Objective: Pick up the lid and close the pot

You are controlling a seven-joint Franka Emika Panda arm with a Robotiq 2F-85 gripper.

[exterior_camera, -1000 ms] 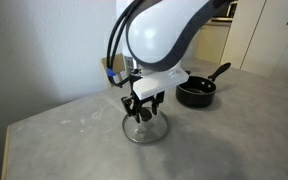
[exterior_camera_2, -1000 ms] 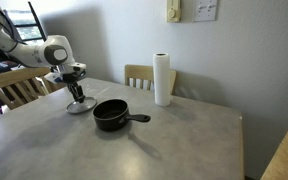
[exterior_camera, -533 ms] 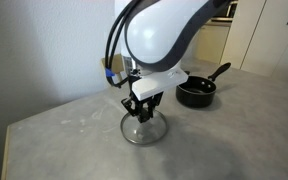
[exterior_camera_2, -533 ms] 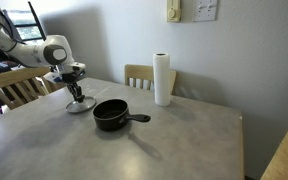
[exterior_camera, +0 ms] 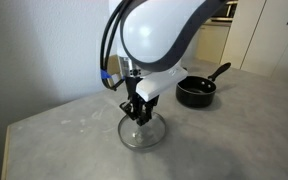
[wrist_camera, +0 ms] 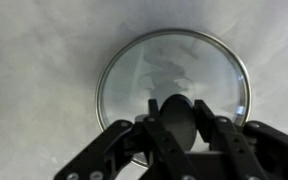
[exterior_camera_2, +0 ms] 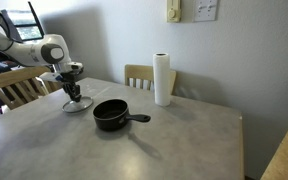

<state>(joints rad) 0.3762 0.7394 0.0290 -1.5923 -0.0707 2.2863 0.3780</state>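
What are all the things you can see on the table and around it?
lid: one, clear glass with a metal rim and a black knob, flat on the table under the gripper
pot: one, black with a long handle, open, on the table apart from the lid
paper-towel roll: one, white, upright near the table's wall side
table: one, grey
chairs: two, light wood, one behind the roll, one at the arm's end of the table
wall plates: two, pale, high on the wall
robot arm: one, white
gripper: one, black, fingers either side of the lid's knob, gripping it
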